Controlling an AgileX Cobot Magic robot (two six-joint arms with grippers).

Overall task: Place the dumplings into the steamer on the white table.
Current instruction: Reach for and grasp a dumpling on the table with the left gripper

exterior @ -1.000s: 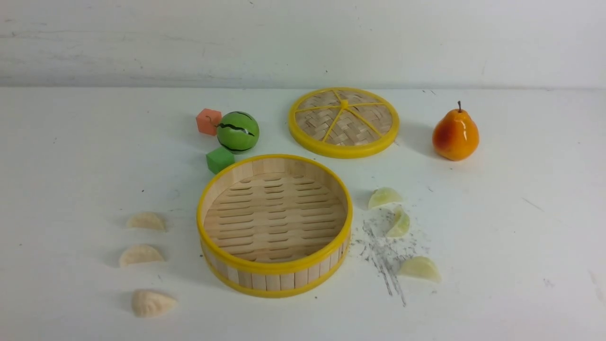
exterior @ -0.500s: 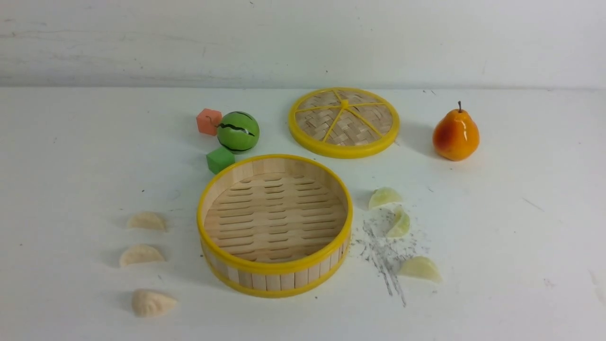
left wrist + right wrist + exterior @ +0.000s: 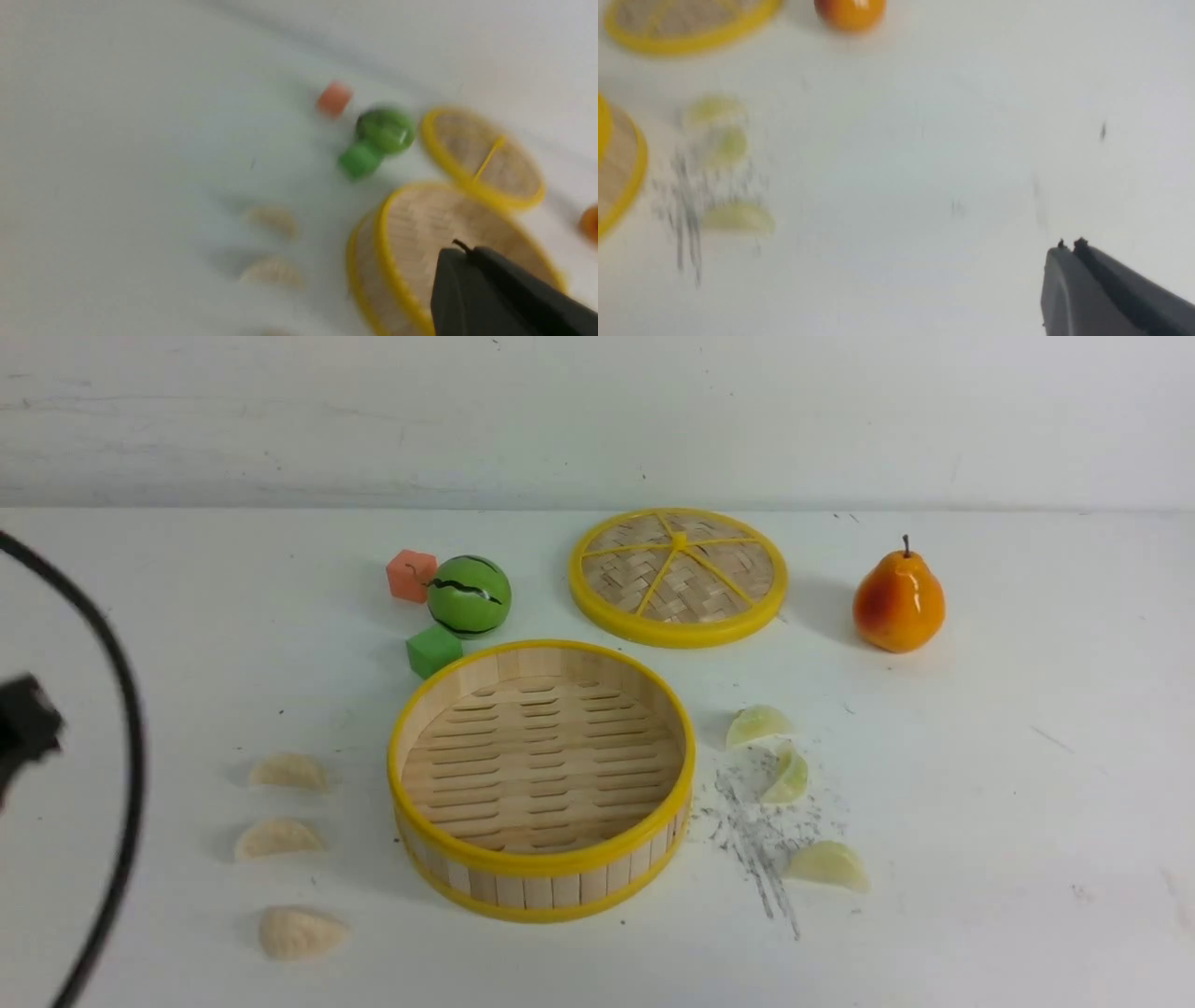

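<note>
Front view: the steamer (image 3: 541,864) stands empty in the middle of the counter (image 3: 1027,756), toward the near edge. Three cream dumplings (image 3: 277,838) lie in a row on its left-edge side, clear of its wall, each with its long axis roughly along the near edge. Three green dumplings (image 3: 789,775) lie on the right-edge side, around the grey scratch marks. A blurred dark piece of the left arm (image 3: 23,728) and its cable (image 3: 126,747) show at the left edge. The right arm is out of sight.

Left wrist view, blurred: the left gripper (image 3: 460,249) has its fingers pressed together on nothing. Two cream dumplings (image 3: 275,220) lie on bare counter beside the steamer (image 3: 387,252), well apart from the gripper.

Right wrist view, also blurred: the right gripper (image 3: 1069,245) is likewise closed up and empty over bare counter. The green dumplings (image 3: 738,218) lie between it and the steamer (image 3: 633,177), well apart from it.

Judging by this, the left arm is nearer the cream row and the right arm the green. Either gripper must spread its fingers first, then close across a dumpling's short width.
</note>
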